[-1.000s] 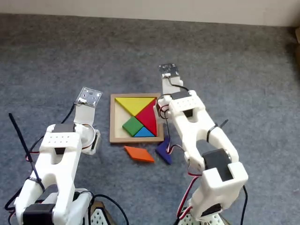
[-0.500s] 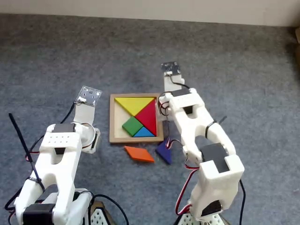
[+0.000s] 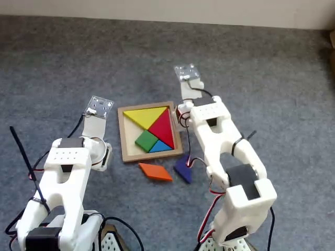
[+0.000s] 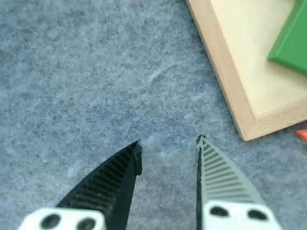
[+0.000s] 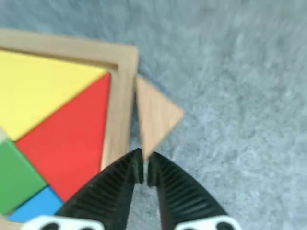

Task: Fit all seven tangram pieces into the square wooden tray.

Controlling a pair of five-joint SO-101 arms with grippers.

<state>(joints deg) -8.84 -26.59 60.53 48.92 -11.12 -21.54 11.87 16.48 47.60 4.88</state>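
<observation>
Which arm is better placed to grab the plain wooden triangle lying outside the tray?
Right. The right gripper sits at the wooden triangle beside the tray; the left gripper hangs open over carpet off the tray's opposite side.

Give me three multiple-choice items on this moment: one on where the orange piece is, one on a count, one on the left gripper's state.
1. Where does the orange piece lie relative to the tray?
A) inside it
B) on the carpet, outside it on the arms' side
C) leaning on its far rim

2. How many pieces lie in the tray?
A) two
B) six
C) four

3. The left gripper is:
A) open and empty
B) shut on a piece
C) shut on the tray's rim

Answers:
1 B: the orange piece lies flat on the carpet, clear of the rim.
2 C: yellow piece, red piece, green piece, blue piece.
3 A: its fingers stand apart over bare carpet.
</observation>
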